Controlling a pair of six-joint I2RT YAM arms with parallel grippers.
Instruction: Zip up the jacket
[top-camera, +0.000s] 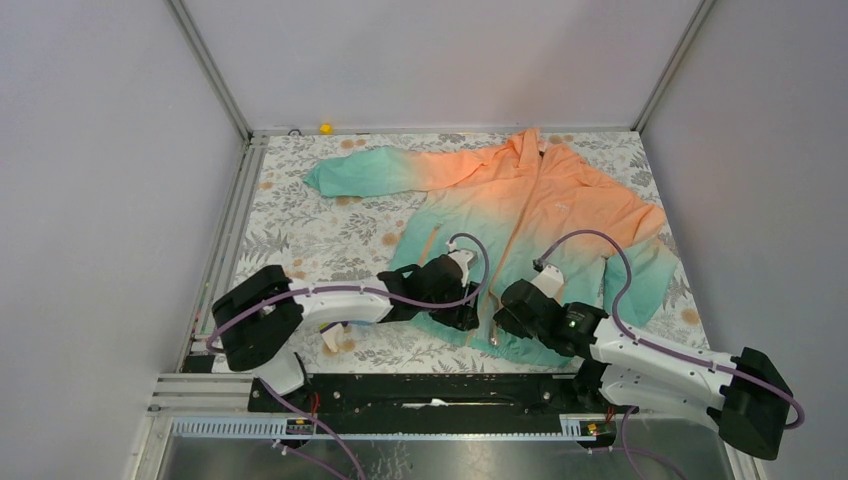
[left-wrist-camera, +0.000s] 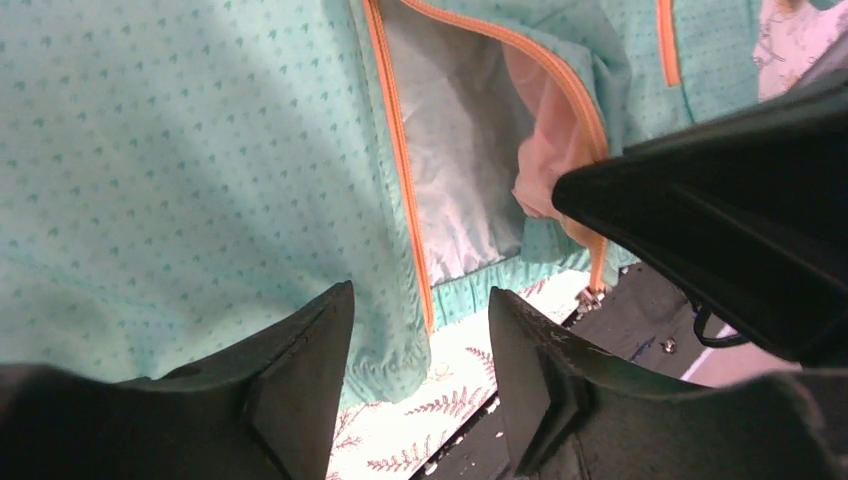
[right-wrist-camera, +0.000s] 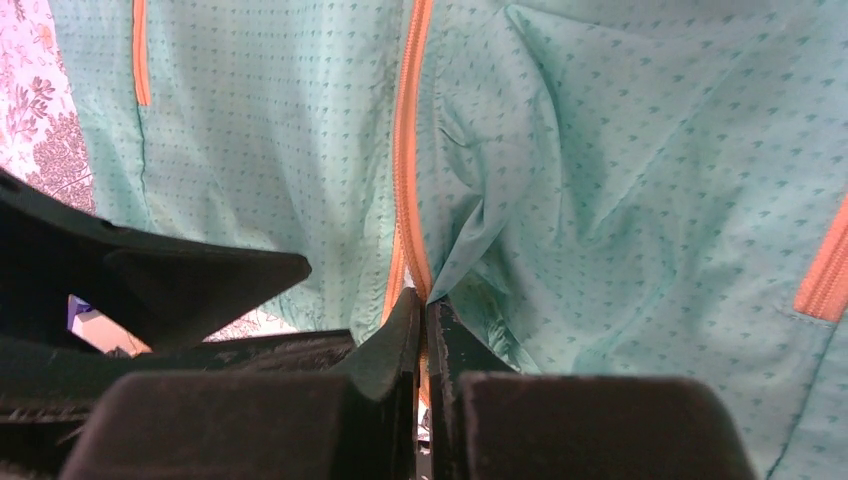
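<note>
The jacket (top-camera: 540, 200) lies flat on the floral table, orange at the shoulders and teal at the hem, with the front open at the bottom. My left gripper (top-camera: 462, 312) is open over the hem. In the left wrist view my left gripper (left-wrist-camera: 420, 345) straddles the teal hem corner (left-wrist-camera: 400, 340) and its orange zipper tape (left-wrist-camera: 405, 200), not closed on it. My right gripper (top-camera: 506, 320) is at the other front edge. In the right wrist view my right gripper (right-wrist-camera: 425, 310) is shut on the orange zipper edge (right-wrist-camera: 408, 150) near the hem. A metal zipper end (left-wrist-camera: 590, 296) hangs below the right gripper.
The floral tablecloth (top-camera: 320, 230) ends at a black front edge (top-camera: 430, 385) just below the hem. A metal rail (top-camera: 225, 230) runs along the left side. A small yellow object (top-camera: 325, 128) sits at the back wall. The left sleeve (top-camera: 360, 172) stretches left.
</note>
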